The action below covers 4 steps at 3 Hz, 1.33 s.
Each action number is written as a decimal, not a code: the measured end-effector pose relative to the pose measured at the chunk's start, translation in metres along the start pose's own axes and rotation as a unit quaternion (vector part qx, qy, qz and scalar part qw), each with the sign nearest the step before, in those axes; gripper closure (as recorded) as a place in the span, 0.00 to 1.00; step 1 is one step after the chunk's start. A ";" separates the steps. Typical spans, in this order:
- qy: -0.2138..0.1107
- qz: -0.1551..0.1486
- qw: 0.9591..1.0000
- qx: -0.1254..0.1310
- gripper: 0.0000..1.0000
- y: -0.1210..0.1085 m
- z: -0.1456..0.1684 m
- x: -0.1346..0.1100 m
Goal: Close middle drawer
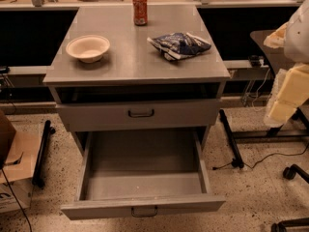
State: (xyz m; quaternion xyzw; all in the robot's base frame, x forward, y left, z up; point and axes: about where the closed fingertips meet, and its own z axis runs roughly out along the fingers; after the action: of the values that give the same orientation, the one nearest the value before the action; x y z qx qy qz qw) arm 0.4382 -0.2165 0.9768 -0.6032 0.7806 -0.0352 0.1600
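The middle drawer (143, 208) is a long, deep grey tray with a low front and a small dark handle. It is pulled far out of the grey cabinet toward me, and its inside is empty. Above it the taller-fronted top drawer (140, 114) stands slightly out. The lowest drawer is hidden under the open one. My gripper (268, 79) hangs at the right edge of the camera view, to the right of the cabinet and well above the open drawer. Its cream fingers (289, 91) are spread apart and hold nothing.
On the cabinet top (130, 62) sit a beige bowl (88, 48), an orange soda can (140, 8) and a blue chip bag (179, 45). A cardboard box (12, 168) stands on the floor at left. Black stand legs (229, 137) and cables lie at right.
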 end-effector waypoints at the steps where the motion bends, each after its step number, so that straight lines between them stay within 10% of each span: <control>1: 0.000 0.000 1.000 0.000 0.00 0.000 0.000 0.000; 4: -0.011 0.041 0.997 -0.063 0.65 0.036 0.077 0.026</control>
State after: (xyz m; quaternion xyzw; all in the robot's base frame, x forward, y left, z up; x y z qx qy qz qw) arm 0.4217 -0.2211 0.8896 -0.5803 0.8033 0.0273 0.1309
